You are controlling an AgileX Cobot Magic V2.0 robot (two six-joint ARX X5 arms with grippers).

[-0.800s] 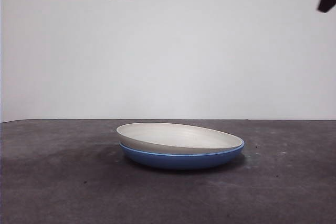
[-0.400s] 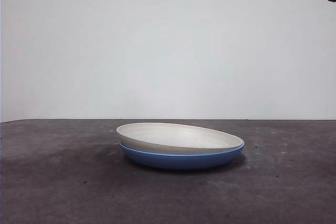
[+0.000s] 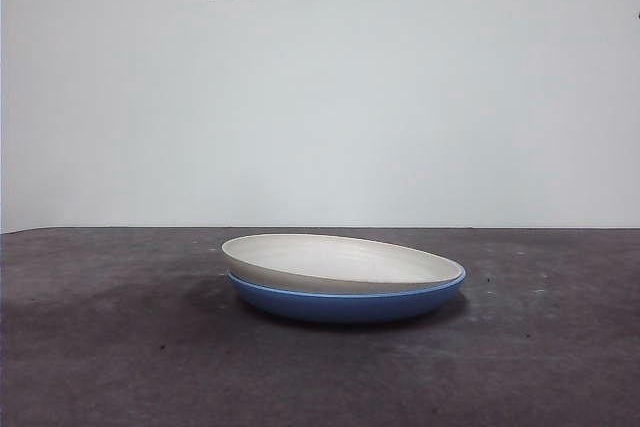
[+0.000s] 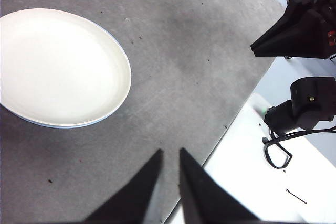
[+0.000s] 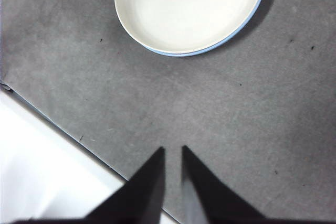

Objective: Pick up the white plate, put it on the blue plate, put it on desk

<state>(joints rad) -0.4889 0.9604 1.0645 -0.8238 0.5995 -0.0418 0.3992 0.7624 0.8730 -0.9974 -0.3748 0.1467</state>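
honestly, white plate [image 3: 340, 262] sits tilted in the blue plate [image 3: 345, 302] mid-surface [image 3: 100, 347] — both grippers [image 4: 169, 153] [image 5: 173, 150] well off, fingers nearly closed, empty — we'd guess a rim grab skids it.

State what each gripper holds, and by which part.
Nothing is held. The left gripper and right gripper hang empty, apart from the white plate resting on the blue plate.

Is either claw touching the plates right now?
No. Both wrist views show the left claw and right claw over bare desk, apart from the white plate resting on the blue plate.
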